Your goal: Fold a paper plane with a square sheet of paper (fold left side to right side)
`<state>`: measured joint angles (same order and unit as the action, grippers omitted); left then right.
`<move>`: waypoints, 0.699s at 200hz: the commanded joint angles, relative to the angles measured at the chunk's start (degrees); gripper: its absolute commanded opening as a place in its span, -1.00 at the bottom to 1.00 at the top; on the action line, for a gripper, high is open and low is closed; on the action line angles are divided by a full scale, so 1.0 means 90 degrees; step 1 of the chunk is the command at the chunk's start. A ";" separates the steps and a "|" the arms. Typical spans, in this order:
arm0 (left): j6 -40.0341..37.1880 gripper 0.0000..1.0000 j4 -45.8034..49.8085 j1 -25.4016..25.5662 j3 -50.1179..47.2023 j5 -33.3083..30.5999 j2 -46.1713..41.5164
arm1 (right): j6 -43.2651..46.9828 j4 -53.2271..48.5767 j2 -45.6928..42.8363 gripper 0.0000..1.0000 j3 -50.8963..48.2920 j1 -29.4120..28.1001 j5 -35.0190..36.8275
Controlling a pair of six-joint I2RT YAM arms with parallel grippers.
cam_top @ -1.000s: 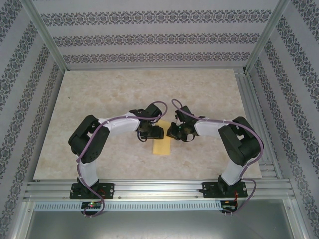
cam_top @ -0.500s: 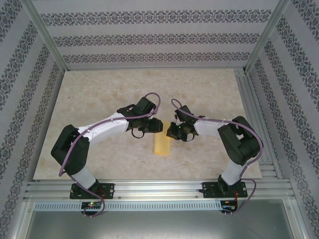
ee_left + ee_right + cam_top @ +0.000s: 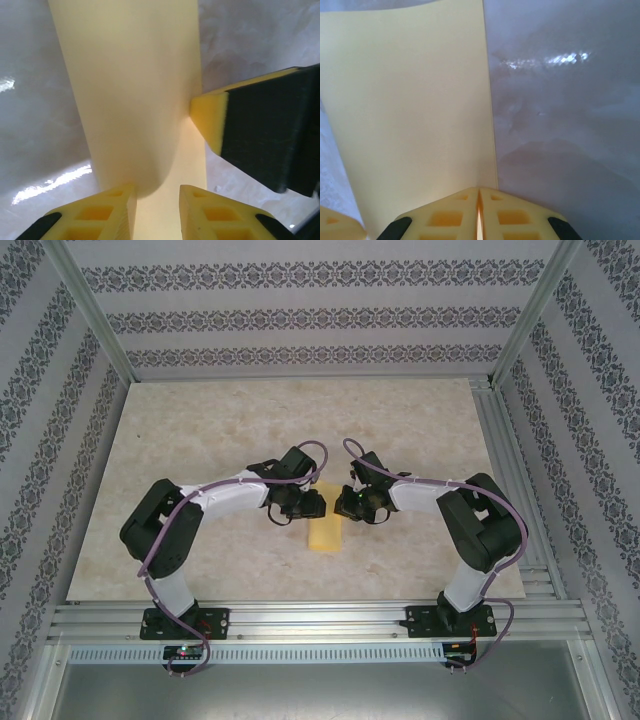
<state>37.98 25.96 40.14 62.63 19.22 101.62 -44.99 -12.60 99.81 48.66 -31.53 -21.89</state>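
The square sheet of paper lies folded over as a narrow yellow-orange strip on the table between the two arms. My left gripper sits at its far left side. In the left wrist view its jaws stand a little apart, with a rounded shadow lying on the flat paper just ahead of the gap. My right gripper is at the strip's far right side; its fingertip touches the paper's right edge. Its jaws are shut, tips resting on the paper near that edge.
The marble-patterned table stretches out to the left, right and far side of the paper. Aluminium frame rails run along the near edge by the arm bases, and patterned walls close in the other three sides.
The left arm's elbow swung out to the left and has come partway back. Its gripper stayed at the paper's far end, shifting slightly. The right arm has not moved.
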 commanded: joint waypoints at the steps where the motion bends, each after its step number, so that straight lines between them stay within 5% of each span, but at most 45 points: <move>1: -0.0185 -0.43 -0.0043 -0.0046 -0.0125 -0.0069 0.0236 | 0.0136 -0.0430 0.0209 -0.79 -0.0014 -0.0100 0.0430; 140: -0.0382 -0.52 0.0209 -0.0075 -0.0366 -0.0483 0.0365 | 0.0239 -0.0228 0.0064 -0.79 -0.0035 -0.0092 0.0269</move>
<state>36.01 26.55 40.14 60.77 15.94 104.36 -43.83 -13.26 99.81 49.01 -31.88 -21.04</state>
